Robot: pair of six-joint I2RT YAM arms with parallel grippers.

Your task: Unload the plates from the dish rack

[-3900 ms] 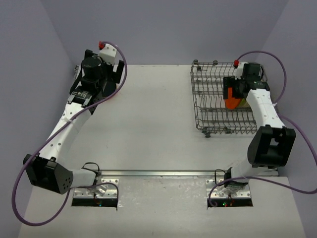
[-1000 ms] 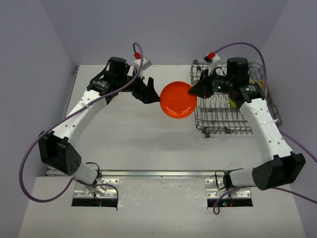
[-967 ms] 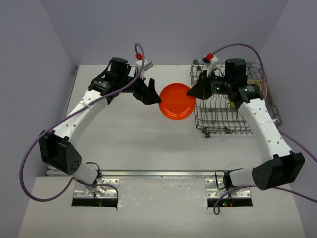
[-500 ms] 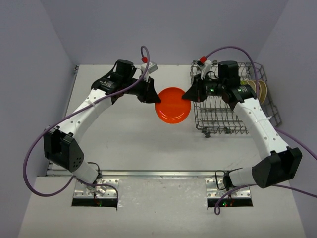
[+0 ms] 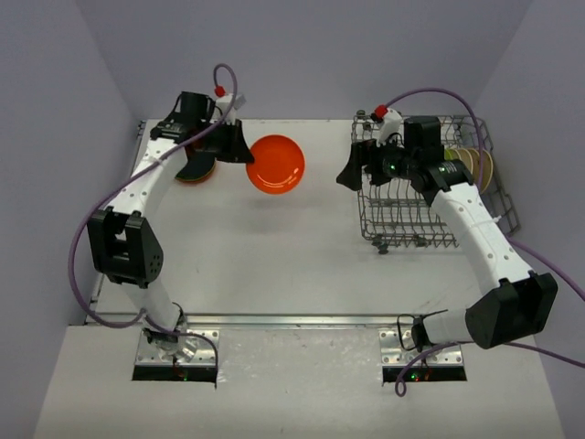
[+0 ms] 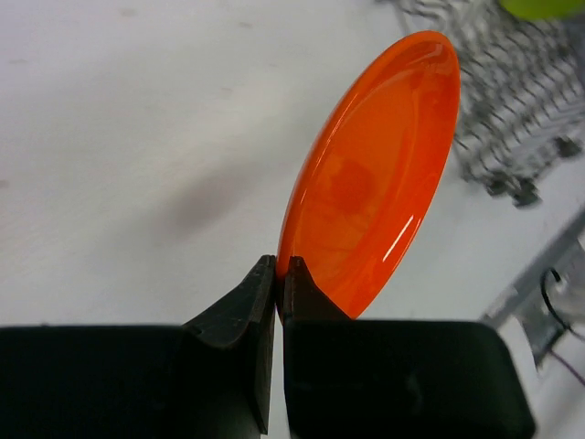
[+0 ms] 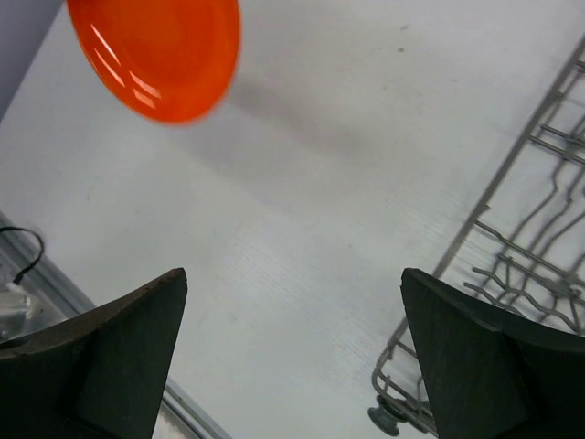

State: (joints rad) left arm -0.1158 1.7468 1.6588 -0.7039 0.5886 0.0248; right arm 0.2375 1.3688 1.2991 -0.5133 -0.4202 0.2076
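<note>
- One orange plate hung in the air over the far-left part of the table, face up and only moderately tilted and well apart from the dish rack.
- The left gripper was clamped on that plate, pinching only a thin strip of its rim between the fingertips. The rest of the disc stuck out unsupported.
- The right gripper had its jaws spread wide with nothing between them. It sat just beside the rack's left edge, over bare table.
- Several plates stood in the rack. The beige ones were upright at its far right end, and a lime green one showed only as a sliver in the left wrist view. By my reckoning the unloading was partly done.
- A dark and orange shape lay on the table under the left arm, too hidden to identify.
- Main risk: the rim pinch looked shallow and the plastic smooth. A quick swing or wrist turn could let the plate pivot in the fingers or slip out and clatter down.
- Second risk: if the plate were let go while tilted like this, it could land on its edge and roll or skid toward the table's left side.
- Third risk: the right arm was close to the wire frame. A careless reach for the next plate could catch a finger on a tine or the rim, dragging the whole rack or knocking the upright plates over.
</note>
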